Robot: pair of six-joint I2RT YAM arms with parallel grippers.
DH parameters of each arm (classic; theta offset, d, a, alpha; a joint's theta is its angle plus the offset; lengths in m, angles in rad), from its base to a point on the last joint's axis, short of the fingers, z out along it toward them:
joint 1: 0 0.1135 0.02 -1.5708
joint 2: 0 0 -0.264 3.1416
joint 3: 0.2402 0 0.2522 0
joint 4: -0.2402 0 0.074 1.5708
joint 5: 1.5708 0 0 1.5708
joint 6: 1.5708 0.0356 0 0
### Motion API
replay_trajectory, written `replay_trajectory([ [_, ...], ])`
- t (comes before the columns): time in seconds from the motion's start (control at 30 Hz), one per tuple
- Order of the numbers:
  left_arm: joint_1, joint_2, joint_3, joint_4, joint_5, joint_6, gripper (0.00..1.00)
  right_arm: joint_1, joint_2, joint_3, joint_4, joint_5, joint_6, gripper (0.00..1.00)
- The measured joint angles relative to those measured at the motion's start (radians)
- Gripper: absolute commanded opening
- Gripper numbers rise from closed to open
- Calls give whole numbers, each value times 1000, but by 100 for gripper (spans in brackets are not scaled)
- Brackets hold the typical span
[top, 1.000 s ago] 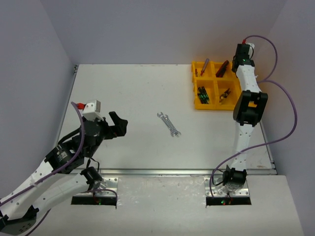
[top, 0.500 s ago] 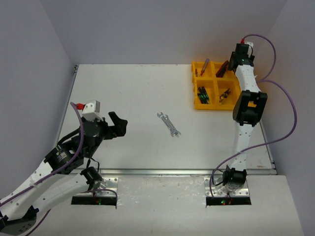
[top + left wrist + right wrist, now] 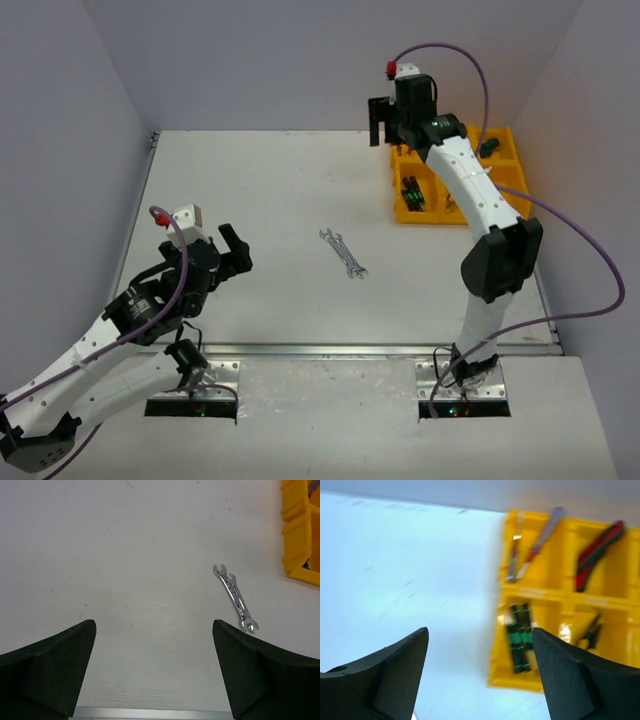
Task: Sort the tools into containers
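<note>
Two silver wrenches [image 3: 343,252] lie side by side mid-table, also in the left wrist view [image 3: 235,597]. My left gripper [image 3: 238,254] hovers to their left, open and empty [image 3: 153,625]. The yellow tray [image 3: 420,216] of containers stands at the far right. My right gripper [image 3: 385,132] hangs high over the tray's far left corner, open with nothing between its fingers [image 3: 480,630]. Its blurred view shows the tray [image 3: 496,677] holding black-green screwdrivers [image 3: 520,637], blue-red screwdrivers [image 3: 537,542], red-handled cutters [image 3: 597,552] and pliers [image 3: 590,632].
Grey walls close the table at the back and both sides. A metal strip [image 3: 150,713] runs along the near edge. The right arm's forearm [image 3: 470,185] crosses over the tray and hides its middle compartments. A purple cable [image 3: 590,290] loops at the right.
My right arm has swung up and left from the tray's far right side to its far left corner, and its jaws have opened. The left arm shifted slightly.
</note>
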Motion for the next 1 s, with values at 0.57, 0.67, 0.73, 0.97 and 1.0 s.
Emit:
replay_trajectory([
  [0.57,0,-72,18,-33,-55,-11,100,491,-3,-567,-4,-72,132,47],
  [0.67,0,-60,16,-32,-47,-5,100,496,39,-543,-3,-74,131,46],
  [0.73,0,-52,16,-31,-42,-4,100,492,72,-513,-3,-73,127,45],
  [0.97,0,-50,12,-20,-33,2,100,460,128,-484,-1,-71,99,42],
  [1.0,0,-50,12,-18,-32,3,100,456,132,-484,-1,-70,95,41],
])
